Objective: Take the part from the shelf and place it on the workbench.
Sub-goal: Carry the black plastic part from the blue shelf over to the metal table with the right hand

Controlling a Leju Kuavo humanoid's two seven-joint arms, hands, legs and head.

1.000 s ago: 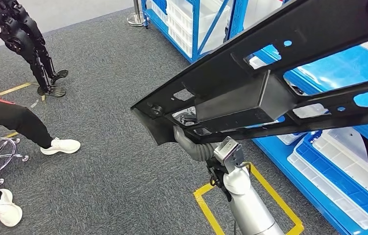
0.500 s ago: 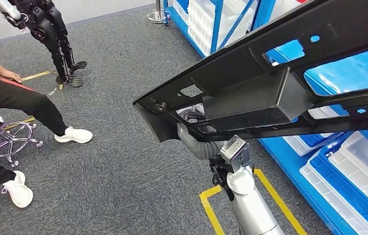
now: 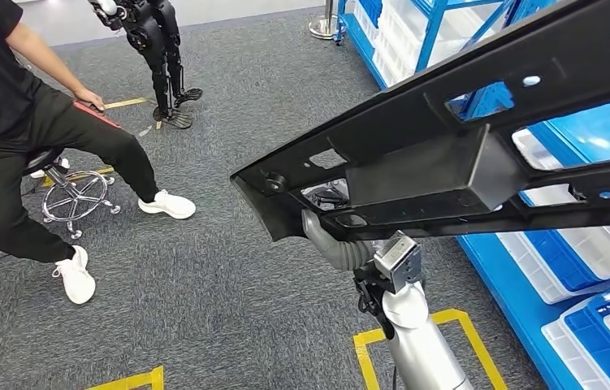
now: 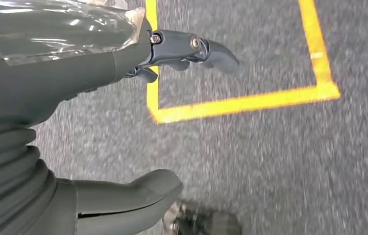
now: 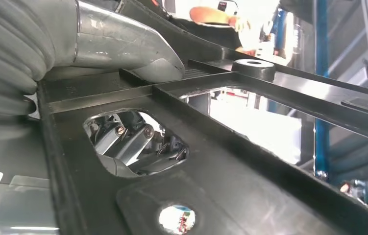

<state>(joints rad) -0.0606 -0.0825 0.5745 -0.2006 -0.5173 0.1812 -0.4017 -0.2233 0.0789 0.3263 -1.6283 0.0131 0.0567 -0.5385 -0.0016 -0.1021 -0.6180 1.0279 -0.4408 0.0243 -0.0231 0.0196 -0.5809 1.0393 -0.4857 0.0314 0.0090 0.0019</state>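
The part (image 3: 447, 162) is a long black plastic panel with cut-outs and a boxy block in its middle, held up in front of me and slanting up to the right. My right hand (image 3: 330, 240) reaches up under its lower left end, dark fingers inside an opening. In the left wrist view the left hand (image 4: 74, 98) shows its fingers (image 4: 206, 49) and thumb (image 4: 133, 196) over carpet. My right hand (image 5: 74, 44) holds the part (image 5: 250, 161), with the thumb (image 5: 137, 54) on top and the fingers (image 5: 128, 142) showing through a hole from below.
A person (image 3: 9, 122) sits on a wheeled stool (image 3: 74, 191) at the left. Another dark robot's legs (image 3: 163, 57) stand at the back. Blue shelving (image 3: 415, 41) with white and blue bins (image 3: 594, 252) runs along the right. Yellow floor tape (image 3: 456, 325) lies below my arm.
The whole view has swung: the person, stool and dark robot have slid rightward into the picture. The part stays held the same way in my right hand.
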